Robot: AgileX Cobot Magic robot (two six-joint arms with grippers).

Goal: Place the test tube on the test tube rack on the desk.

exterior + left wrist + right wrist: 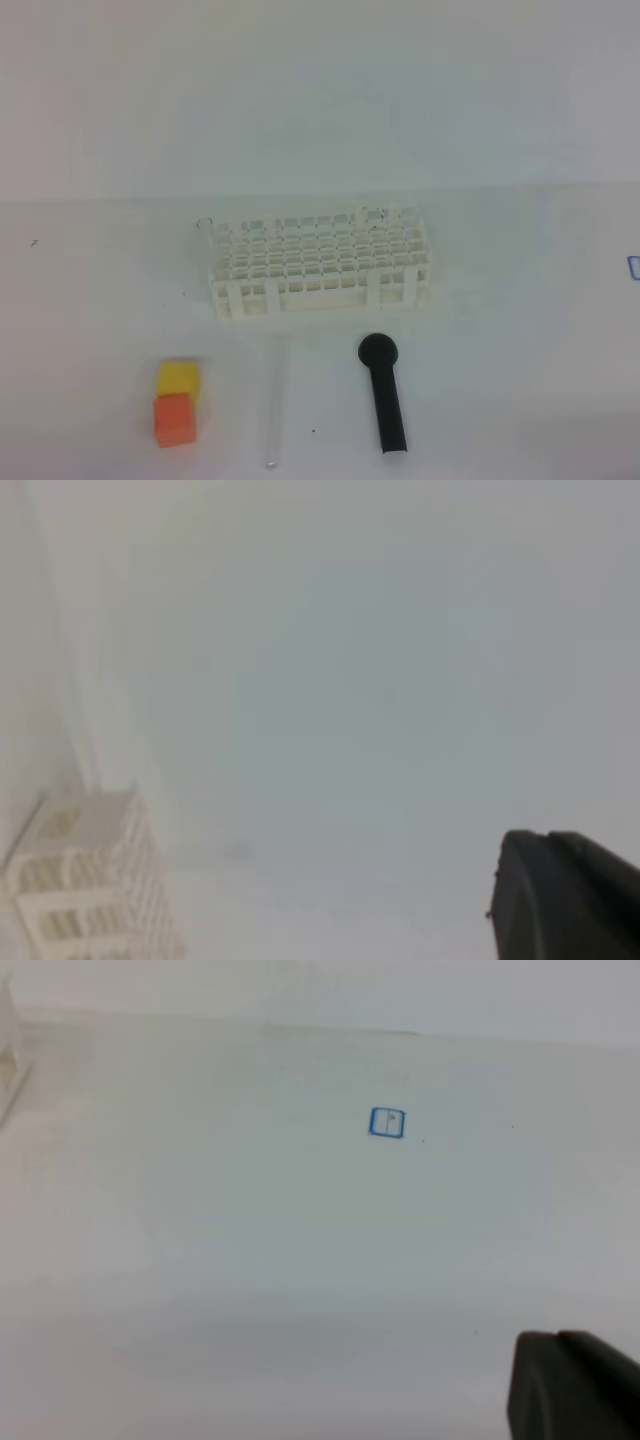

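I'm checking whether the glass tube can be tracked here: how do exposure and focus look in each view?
Exterior high: washed out, test tube a faint outline on the white desk. Left wrist: hazy, test tube rack soft-edged. Right wrist: sharper, blue square mark readable; no tube visible.

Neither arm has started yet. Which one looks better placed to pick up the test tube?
Probably left. The test tube lies on the desk left of centre, before the test tube rack, and the left wrist view already shows the rack; the right wrist view mostly bare desk.

clear glass test tube [276, 405], white plastic test tube rack [318, 262].
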